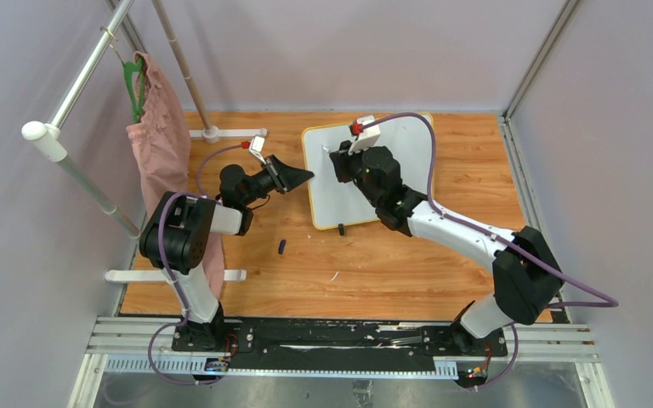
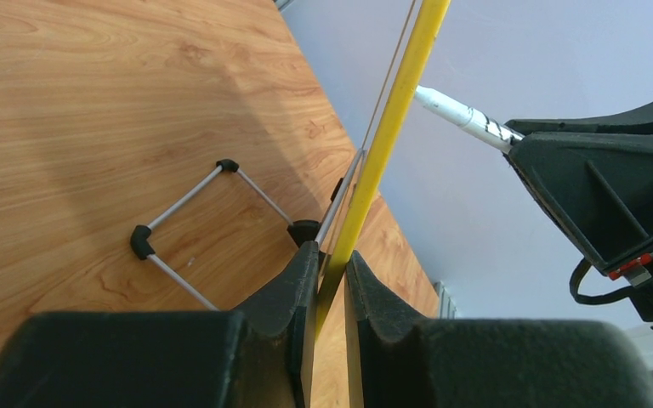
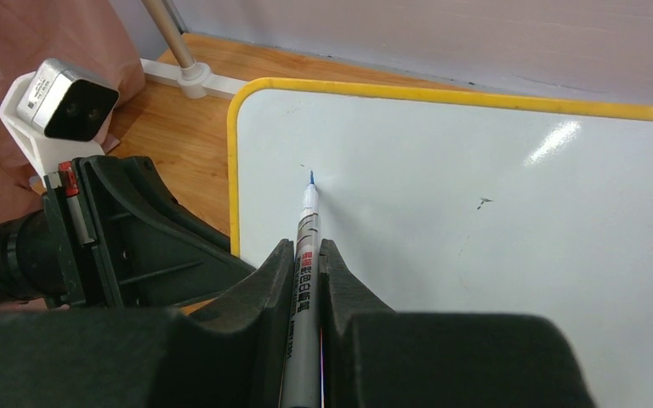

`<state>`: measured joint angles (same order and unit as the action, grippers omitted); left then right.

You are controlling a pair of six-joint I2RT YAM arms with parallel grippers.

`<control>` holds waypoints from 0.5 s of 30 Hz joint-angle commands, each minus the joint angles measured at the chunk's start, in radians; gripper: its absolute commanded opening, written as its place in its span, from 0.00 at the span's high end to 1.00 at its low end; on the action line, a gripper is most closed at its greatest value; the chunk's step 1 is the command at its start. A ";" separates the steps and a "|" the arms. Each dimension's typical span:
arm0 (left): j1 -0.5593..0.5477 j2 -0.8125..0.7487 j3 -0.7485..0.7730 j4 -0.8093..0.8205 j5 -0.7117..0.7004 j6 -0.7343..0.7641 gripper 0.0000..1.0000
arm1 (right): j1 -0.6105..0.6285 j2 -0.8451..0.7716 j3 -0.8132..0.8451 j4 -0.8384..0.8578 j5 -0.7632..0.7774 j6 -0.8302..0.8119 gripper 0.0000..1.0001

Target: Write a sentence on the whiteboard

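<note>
The whiteboard (image 1: 408,161), white with a yellow rim, stands tilted on the far middle of the table. My left gripper (image 1: 306,176) is shut on its left rim; the left wrist view shows the yellow rim (image 2: 388,127) pinched between the fingers. My right gripper (image 1: 340,161) is shut on a white marker (image 3: 306,255) with a blue tip, and the tip touches the board's upper left area (image 3: 476,255). No blue words show on the board; only a few faint specks. The marker also shows in the left wrist view (image 2: 463,115).
A pink cloth (image 1: 161,144) hangs on a green hanger from a metal rack (image 1: 68,102) at the left. The rack's base bar (image 1: 221,133) lies behind the left gripper. A small dark cap (image 1: 281,246) lies on the wood table. The board's wire stand (image 2: 187,229) rests on the wood.
</note>
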<state>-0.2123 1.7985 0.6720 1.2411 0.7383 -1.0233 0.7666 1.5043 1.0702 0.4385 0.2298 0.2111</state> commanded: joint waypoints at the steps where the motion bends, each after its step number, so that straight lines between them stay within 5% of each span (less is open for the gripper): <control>1: 0.007 0.005 -0.006 0.061 0.007 -0.025 0.89 | -0.010 -0.023 -0.028 -0.022 0.007 -0.012 1.00; 15: 0.007 0.002 -0.009 0.080 0.008 -0.040 0.89 | -0.009 -0.062 -0.091 -0.035 -0.013 0.006 1.00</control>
<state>-0.2123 1.7985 0.6720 1.2526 0.7376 -1.0290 0.7666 1.4681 1.0004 0.4236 0.2268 0.2119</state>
